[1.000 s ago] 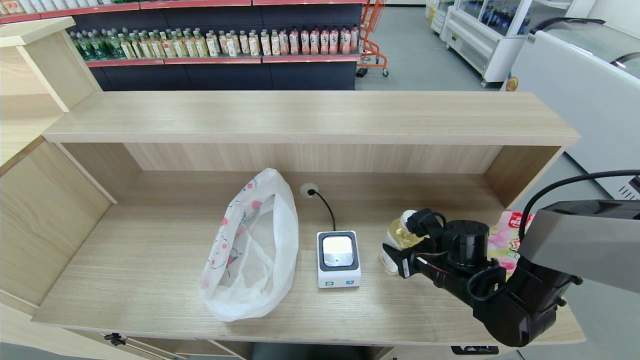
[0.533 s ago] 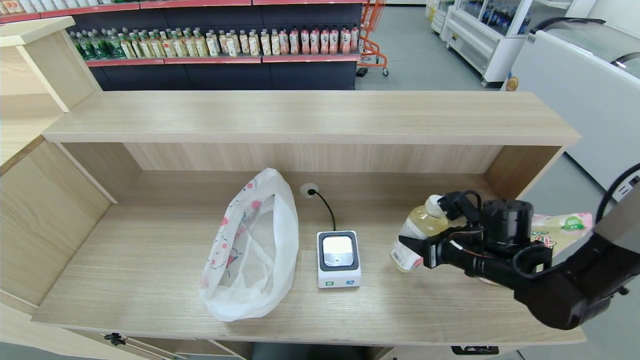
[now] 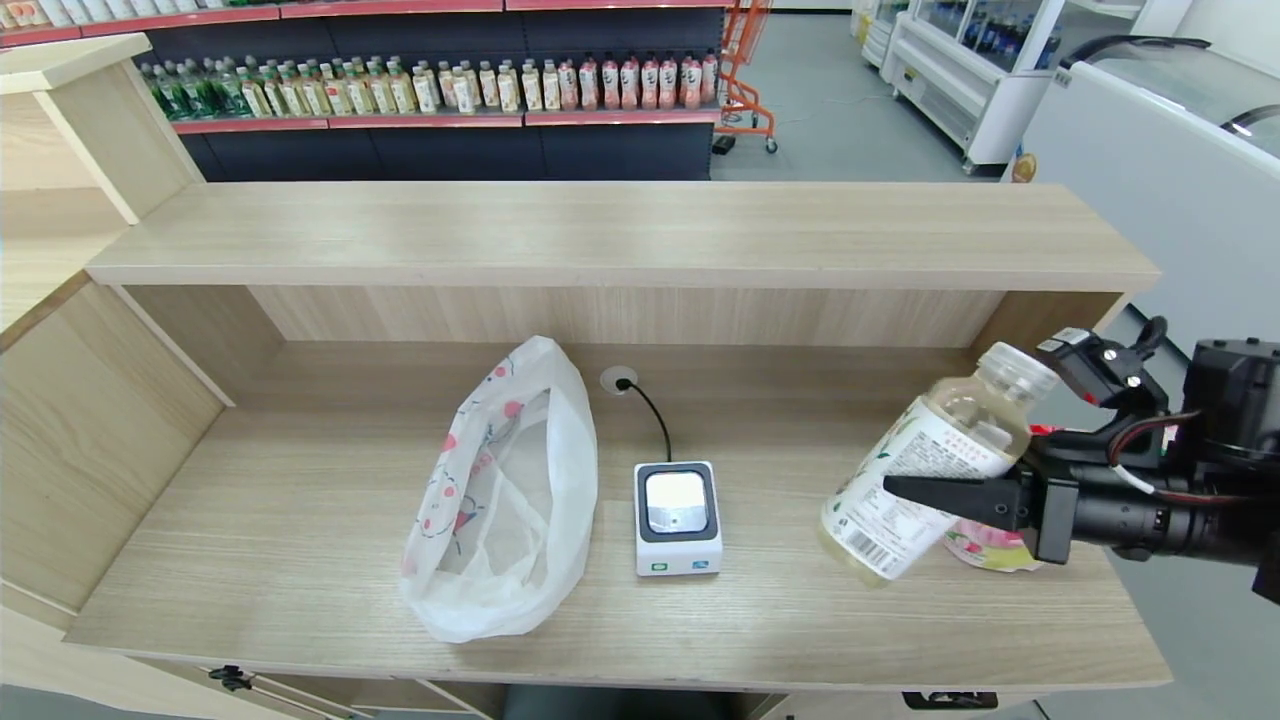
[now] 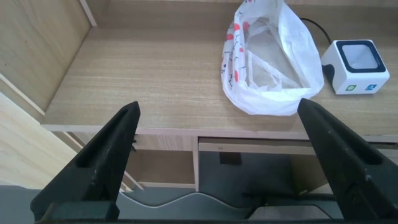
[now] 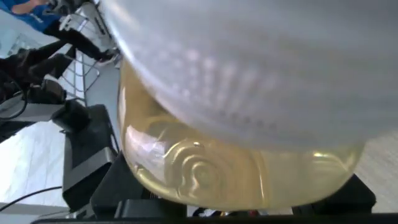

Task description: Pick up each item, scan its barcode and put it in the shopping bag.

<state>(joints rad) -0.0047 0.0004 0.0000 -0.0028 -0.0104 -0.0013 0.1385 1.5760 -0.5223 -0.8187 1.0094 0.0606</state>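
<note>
With the right tool clamped on the bottle at frame right, we lift it up, turning its barcode toward the centre scanner.

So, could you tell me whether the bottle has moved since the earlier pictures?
Yes: the right gripper has lifted the bottle off the counter and carried it rightward, away from the scanner.
</note>
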